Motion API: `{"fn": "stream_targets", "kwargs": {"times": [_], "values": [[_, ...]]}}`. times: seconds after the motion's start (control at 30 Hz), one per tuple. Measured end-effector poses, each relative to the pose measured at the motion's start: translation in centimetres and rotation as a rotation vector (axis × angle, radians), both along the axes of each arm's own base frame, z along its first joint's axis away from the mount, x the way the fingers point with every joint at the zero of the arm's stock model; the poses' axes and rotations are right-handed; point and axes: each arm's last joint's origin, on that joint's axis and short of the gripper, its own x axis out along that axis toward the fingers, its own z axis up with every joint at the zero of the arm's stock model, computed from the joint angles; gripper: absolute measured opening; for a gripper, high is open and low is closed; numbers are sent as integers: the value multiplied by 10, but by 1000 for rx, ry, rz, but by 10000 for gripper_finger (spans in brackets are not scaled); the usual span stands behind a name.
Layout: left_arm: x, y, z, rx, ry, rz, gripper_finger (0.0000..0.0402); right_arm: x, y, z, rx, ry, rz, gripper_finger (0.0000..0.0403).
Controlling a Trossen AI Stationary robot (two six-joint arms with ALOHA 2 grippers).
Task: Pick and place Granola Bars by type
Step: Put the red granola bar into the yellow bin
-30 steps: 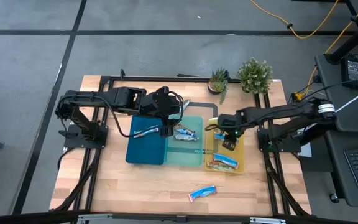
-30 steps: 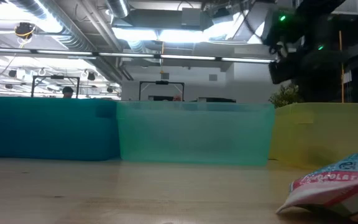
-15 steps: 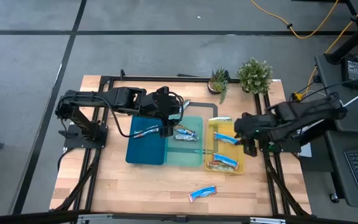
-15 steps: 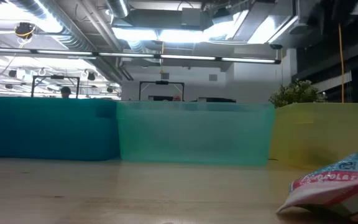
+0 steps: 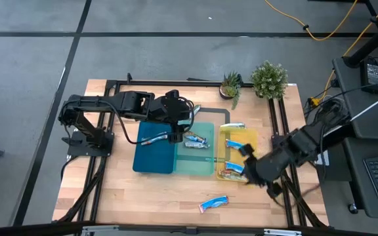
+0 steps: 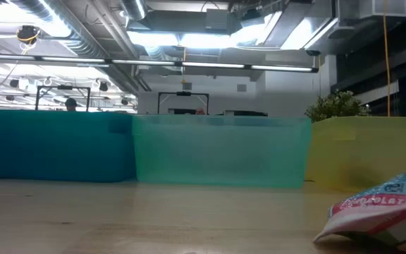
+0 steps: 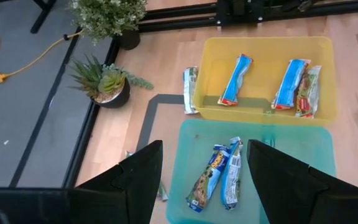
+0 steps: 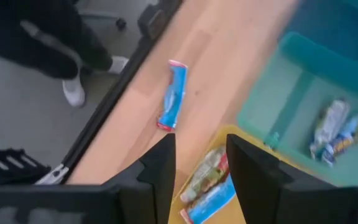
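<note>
High view: right claw [image 5: 249, 172], fingers apart, hovers near yellow tray [image 5: 251, 141]; left claw [image 5: 178, 128] likewise apart.

The red-and-white foil-wrapped bar [image 6: 380, 212] lying on the wooden table shows partial lettering, roughly "COLAT" (the rest unreadable); no other text is legible.

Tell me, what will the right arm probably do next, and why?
Probably move toward the loose bar on the bare wood. The right gripper is open and empty over the yellow tray's near end, and in the right wrist view that bar lies just ahead, outside every tray.
</note>
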Motion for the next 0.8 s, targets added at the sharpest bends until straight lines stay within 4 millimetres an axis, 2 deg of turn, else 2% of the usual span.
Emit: {"fn": "stream_targets", "kwargs": {"times": [0.27, 0.5, 0.63, 0.8], "values": [[0, 0, 0, 0, 0, 1, 226, 18, 33, -13, -123, 19, 190, 145], [0, -1, 0, -29, -6, 11, 226, 43, 50, -47, -185, 122, 180, 149], [0, -3, 0, 5, 8, -28, 226, 64, 57, -76, -201, 214, 131, 182], [0, -3, 0, 42, 23, -66, 226, 91, 62, -107, -181, 263, 18, 257]]}}
